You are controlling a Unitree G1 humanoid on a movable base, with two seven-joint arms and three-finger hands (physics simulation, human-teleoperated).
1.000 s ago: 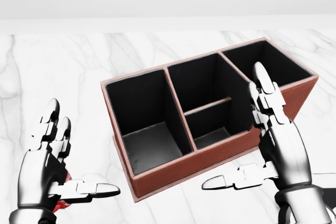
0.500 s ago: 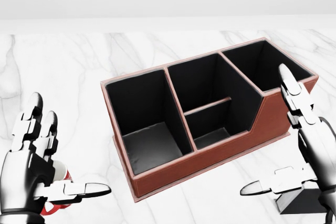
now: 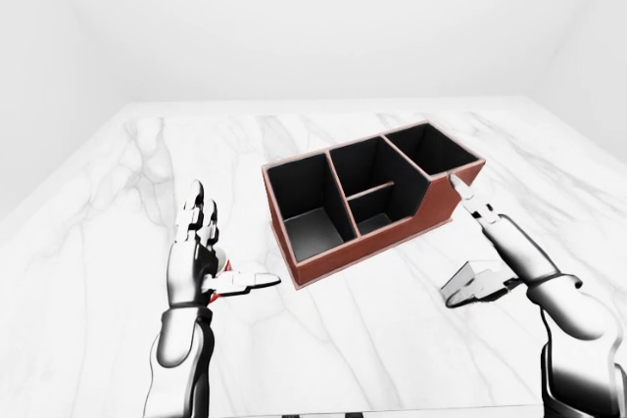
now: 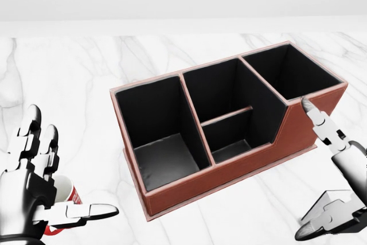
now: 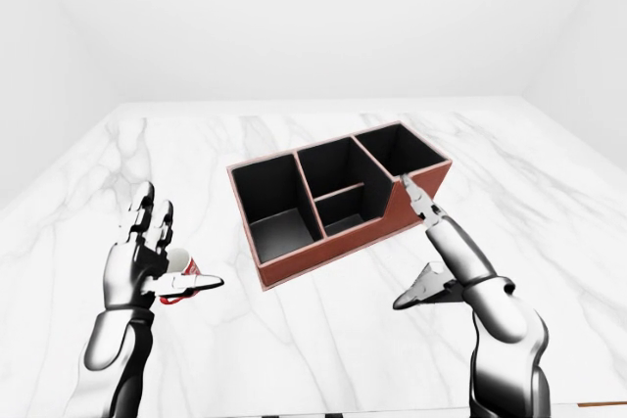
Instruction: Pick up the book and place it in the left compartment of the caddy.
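- Since the earlier head-view frames, the right hand [image 3: 509, 252] has sunk toward the lower right corner and the left hand [image 3: 191, 261] toward the lower left, so that a red-and-white mug [image 4: 66, 193] is uncovered. The caddy is unmoved.
- Marble table [image 3: 118, 193]: one.
- Caddy [image 4: 229, 170]: one, at frame centre, with four wells. The left compartment [image 4: 163, 153] is seen empty.
- Hands: two, both spread, nothing gripped.
- Grey slab [image 3: 468, 279]: one, at lower right just under the right thumb. It is judged to be the book, though not clearly resolved.
- Step judged: reach for the book, grasp not yet made.
- Next called for: fingers closed round the slab, then a carry leftward over the caddy.
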